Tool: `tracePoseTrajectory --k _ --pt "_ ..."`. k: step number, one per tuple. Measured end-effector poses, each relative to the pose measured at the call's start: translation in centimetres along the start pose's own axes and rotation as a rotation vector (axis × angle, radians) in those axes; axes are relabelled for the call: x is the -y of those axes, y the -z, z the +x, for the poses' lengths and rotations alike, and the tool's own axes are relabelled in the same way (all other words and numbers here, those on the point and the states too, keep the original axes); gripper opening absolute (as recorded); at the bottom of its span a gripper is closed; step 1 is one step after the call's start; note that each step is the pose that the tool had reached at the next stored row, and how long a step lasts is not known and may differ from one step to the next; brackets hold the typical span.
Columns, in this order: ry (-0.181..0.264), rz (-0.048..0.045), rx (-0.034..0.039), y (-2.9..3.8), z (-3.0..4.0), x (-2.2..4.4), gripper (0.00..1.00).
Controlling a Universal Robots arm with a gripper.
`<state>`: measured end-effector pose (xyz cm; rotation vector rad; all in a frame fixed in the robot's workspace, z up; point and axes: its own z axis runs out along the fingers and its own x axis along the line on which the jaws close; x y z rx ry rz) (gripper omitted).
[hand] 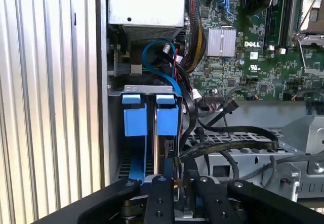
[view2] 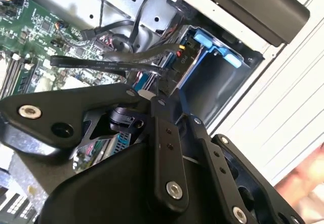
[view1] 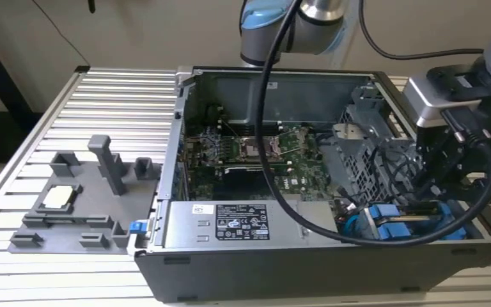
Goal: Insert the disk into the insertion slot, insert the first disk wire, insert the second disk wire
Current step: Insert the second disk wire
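Note:
The disk [hand: 163, 150] sits edge-on inside the insertion slot [hand: 148, 88], its blue carrier tab [hand: 167, 119] beside a second blue tab [hand: 134, 119]. In the exterior view the blue carriers [view1: 389, 224] lie low at the case's right corner, under my gripper [view1: 437, 199]. My gripper [hand: 181, 177] hangs right over the disk's end, fingers [hand: 161, 196] close together on the end of a flat black disk wire [hand: 228, 135]. In the second wrist view that wire [view2: 101, 62] runs to the fingertips [view2: 159, 101], next to a plug with red and yellow leads [view2: 180, 52] at the blue carrier [view2: 217, 47].
The open computer case [view1: 228, 268] holds a green motherboard [view1: 245, 147], a labelled grey power-supply box [view1: 228, 224] and a perforated drive cage [view1: 357, 153]. Loose black and blue cables [hand: 162, 62] crowd the bay. A grey fixture block [view1: 75, 198] stands on the ribbed table at the exterior view's left.

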<state>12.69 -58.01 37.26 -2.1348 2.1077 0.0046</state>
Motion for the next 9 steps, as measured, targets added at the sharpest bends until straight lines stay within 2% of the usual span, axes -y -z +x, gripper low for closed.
tracePoseTrajectory --k 1,9 --pt "0.0 0.0 0.0 0.22 -0.03 0.02 0.24" --pt "0.0 0.0 0.0002 0.45 -0.05 0.05 0.24"
